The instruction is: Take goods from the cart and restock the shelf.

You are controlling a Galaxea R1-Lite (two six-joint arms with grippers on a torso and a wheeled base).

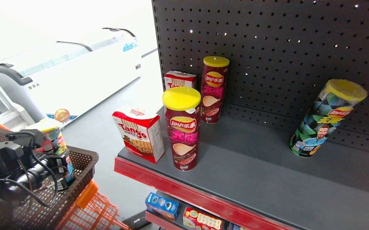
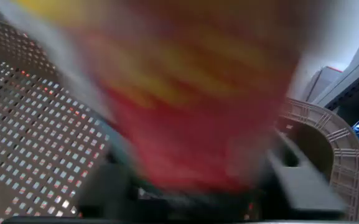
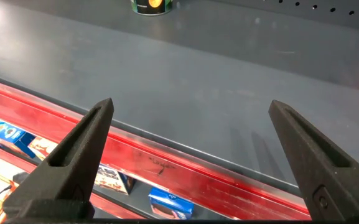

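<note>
Closest to the lens, a red and yellow chip can (image 2: 191, 106) sits right against the left claw (image 2: 195, 183), inside the brown basket (image 1: 85, 158) on the orange cart (image 1: 91, 204). Whether this claw clamps the can, I cannot tell. I judge the claw is there to take this can as the next good for the shelf.

Over the red front edge (image 3: 167, 165) of the grey shelf board (image 3: 229, 74), the right claw (image 3: 191, 106) is spread wide and holds nothing, probably ready above the bare part. Far ahead of it a green can (image 1: 326, 118) stands upright in front of the pegboard (image 1: 283, 48). Toward the left claw's side, two dark red cans (image 1: 182, 131) and two wafer boxes (image 1: 139, 132) stand in rows, one behind the other. Beyond the cart are a grey floor (image 1: 107, 105) and a white freezer (image 1: 75, 64).
</note>
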